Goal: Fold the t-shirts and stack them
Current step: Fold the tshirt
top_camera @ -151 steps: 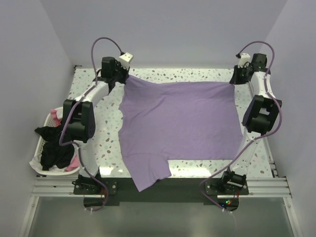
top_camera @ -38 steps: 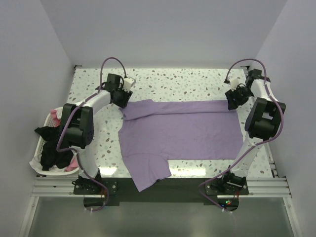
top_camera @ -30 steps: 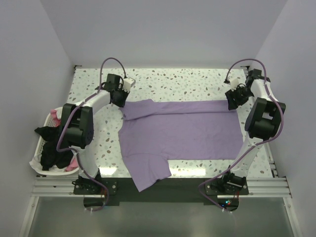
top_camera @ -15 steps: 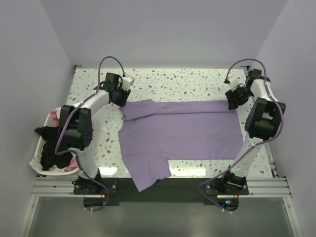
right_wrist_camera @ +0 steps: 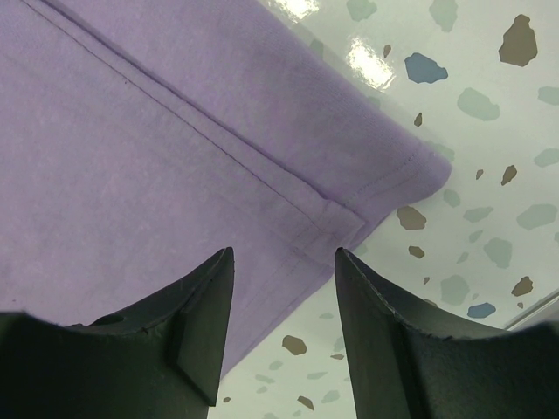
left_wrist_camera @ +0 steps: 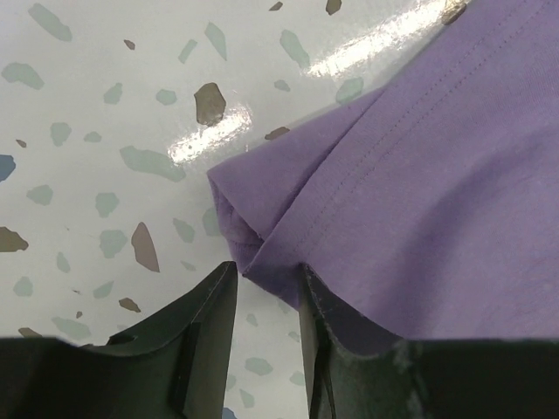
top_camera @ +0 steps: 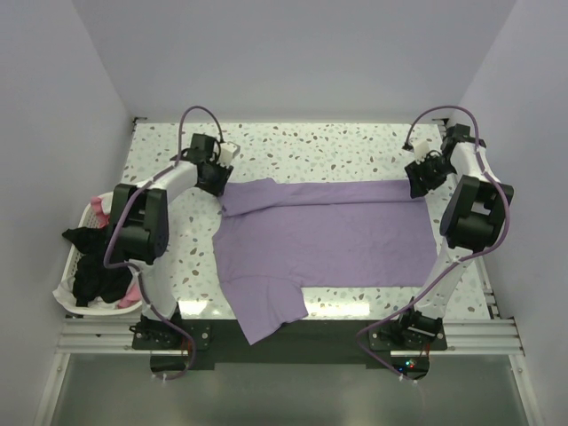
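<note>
A lilac t-shirt [top_camera: 319,235] lies spread across the table, its far part folded over into a strip. One sleeve [top_camera: 266,315] hangs over the near edge. My left gripper [top_camera: 218,179] stands open at the shirt's far left corner. In the left wrist view the folded corner [left_wrist_camera: 253,218] lies just beyond my left gripper [left_wrist_camera: 267,271], whose jaws hold nothing. At the far right corner my right gripper [top_camera: 415,185] hovers, also open. The hemmed corner [right_wrist_camera: 367,201] shows loose beneath my right gripper [right_wrist_camera: 284,253]. More t-shirts, black [top_camera: 93,266] and pink [top_camera: 133,291], sit in the basket.
A white laundry basket [top_camera: 64,286] stands off the table's left edge, beside the left arm. Speckled table [top_camera: 311,142] shows bare behind the shirt. Grey walls close in on the far side and both flanks.
Five seconds ago the shirt reached the far edge; both grippers have since drawn its far hem toward me into a fold. In the last second the left jaws have parted and let the corner go.
</note>
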Motion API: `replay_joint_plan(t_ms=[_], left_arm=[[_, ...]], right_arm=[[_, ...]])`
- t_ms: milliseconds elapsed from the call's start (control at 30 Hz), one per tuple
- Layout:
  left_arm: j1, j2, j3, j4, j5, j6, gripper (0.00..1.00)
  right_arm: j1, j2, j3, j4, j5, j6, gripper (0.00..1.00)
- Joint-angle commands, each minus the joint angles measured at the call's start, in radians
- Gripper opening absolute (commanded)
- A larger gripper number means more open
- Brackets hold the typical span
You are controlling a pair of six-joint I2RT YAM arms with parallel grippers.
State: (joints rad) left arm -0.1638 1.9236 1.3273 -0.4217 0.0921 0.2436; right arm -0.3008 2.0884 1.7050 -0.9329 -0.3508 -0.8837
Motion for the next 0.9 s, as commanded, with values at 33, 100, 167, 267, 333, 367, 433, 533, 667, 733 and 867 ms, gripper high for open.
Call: replay_joint_plan(t_ms=[33, 100, 167, 267, 333, 367, 433, 533, 667, 733, 867], left_arm=[[0.010, 0.005, 0.049, -0.009, 0.023, -0.018, 0.32], [0.010, -0.012, 0.047, -0.005, 0.037, -0.020, 0.19], [0.010, -0.029, 0.036, 0.008, 0.058, -0.018, 0.08], [0.010, -0.073, 0.010, 0.027, 0.087, -0.004, 0.00], [0.009, -0.118, -0.019, 0.044, 0.132, 0.011, 0.00], [0.009, -0.133, -0.028, 0.047, 0.147, 0.019, 0.00], [0.006, -0.187, -0.063, 0.050, 0.214, 0.051, 0.00], [-0.002, -0.258, -0.114, 0.043, 0.293, 0.112, 0.00], [-0.043, -0.339, -0.183, -0.003, 0.373, 0.232, 0.00], [-0.069, -0.391, -0.233, -0.052, 0.429, 0.333, 0.00], [-0.088, -0.491, -0.336, -0.146, 0.488, 0.531, 0.00]], right_arm=[[0.003, -0.022, 0.019, -0.018, 0.003, -0.014, 0.53], [0.003, -0.021, 0.019, -0.018, 0.004, -0.014, 0.53], [0.003, -0.022, 0.018, -0.020, 0.003, -0.014, 0.53], [0.003, -0.024, 0.019, -0.020, 0.001, -0.012, 0.52], [0.005, -0.022, 0.022, -0.023, 0.001, -0.009, 0.52], [0.005, -0.024, 0.024, -0.024, 0.000, -0.009, 0.52], [0.003, -0.025, 0.025, -0.027, -0.001, -0.011, 0.51], [0.003, -0.028, 0.031, -0.030, 0.001, -0.011, 0.50], [0.003, -0.031, 0.035, -0.038, 0.006, -0.011, 0.49], [0.003, -0.036, 0.036, -0.043, 0.009, -0.017, 0.49], [0.003, -0.047, 0.025, -0.043, 0.035, -0.035, 0.46]])
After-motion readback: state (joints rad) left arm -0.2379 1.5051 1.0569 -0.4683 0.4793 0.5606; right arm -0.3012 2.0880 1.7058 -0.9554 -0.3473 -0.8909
